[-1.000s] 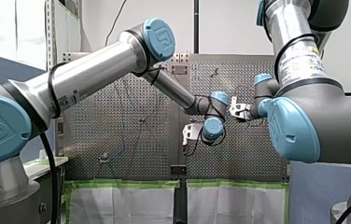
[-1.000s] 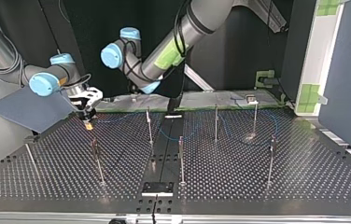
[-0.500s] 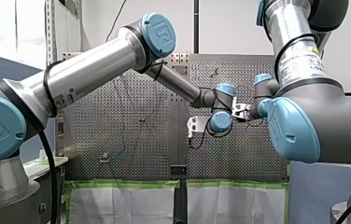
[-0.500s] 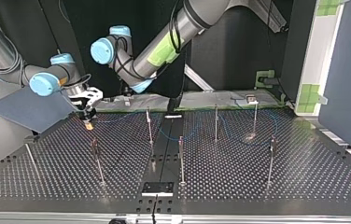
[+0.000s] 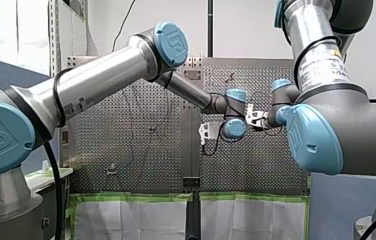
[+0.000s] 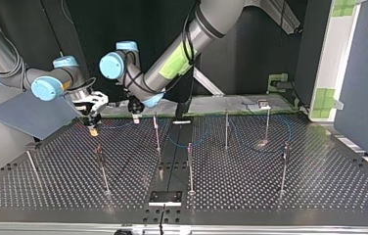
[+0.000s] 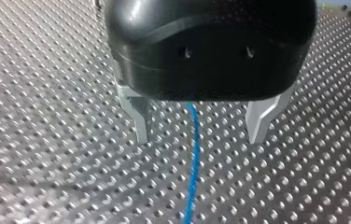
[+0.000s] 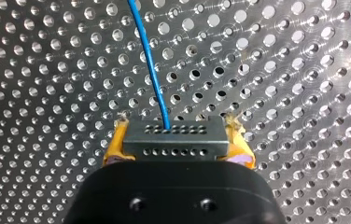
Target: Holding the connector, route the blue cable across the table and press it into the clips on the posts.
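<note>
At the far left of the top view, my right gripper (image 6: 93, 129) has its yellow pads (image 8: 113, 145) clamped on both ends of the grey rectangular connector with rows of small holes (image 8: 172, 139), low over the perforated metal table (image 6: 270, 191). The thin blue cable (image 8: 152, 70) exits the connector's middle and runs off across the holes.

Just right of that, my left gripper (image 7: 200, 137) hangs with its metal fingers (image 7: 138, 116) spread wide and empty. They stand astride the cable, which hangs above the table between them, slightly nearer one finger. In the top view this gripper is close beside the far thin metal post (image 6: 156, 131) left of centre. I can't make out the cable in any clip; the clips are too small to read.

Step in hand, as I read it: get a guiding hold on the cable with the left.
- Centre the fingers over the cable before you close.
- Come down until the tips bracket it without scraping the table.
- Close lightly enough that the cable can slide.
- Hold the right clamp firm and don't drag the connector until the left has the cable; strain at the exit point is the likely risk.
- When you lift toward the post, leave slack between the grippers and keep the fingers off the post.
</note>
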`<act>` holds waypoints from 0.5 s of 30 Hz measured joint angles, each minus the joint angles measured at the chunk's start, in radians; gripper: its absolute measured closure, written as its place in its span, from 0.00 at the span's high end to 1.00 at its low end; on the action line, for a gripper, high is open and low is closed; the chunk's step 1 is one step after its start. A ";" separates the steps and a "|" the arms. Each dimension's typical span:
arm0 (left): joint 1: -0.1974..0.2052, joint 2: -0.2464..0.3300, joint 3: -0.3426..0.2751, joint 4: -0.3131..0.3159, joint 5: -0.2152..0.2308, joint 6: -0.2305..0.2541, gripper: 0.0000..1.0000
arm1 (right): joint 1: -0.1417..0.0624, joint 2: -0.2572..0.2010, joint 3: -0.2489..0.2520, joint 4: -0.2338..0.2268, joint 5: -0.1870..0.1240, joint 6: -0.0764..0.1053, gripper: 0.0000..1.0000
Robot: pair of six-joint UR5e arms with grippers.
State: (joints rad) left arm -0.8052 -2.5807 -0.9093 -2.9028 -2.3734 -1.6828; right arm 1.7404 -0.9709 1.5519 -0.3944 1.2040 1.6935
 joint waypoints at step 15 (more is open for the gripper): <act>0.034 -0.116 0.121 -0.109 0.014 -0.020 1.00 | -0.001 0.000 0.000 0.000 -0.007 0.000 0.00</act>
State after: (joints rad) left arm -0.7707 -2.6967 -0.7888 -3.0116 -2.3590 -1.7025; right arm 1.7394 -0.9712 1.5520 -0.3941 1.1968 1.6938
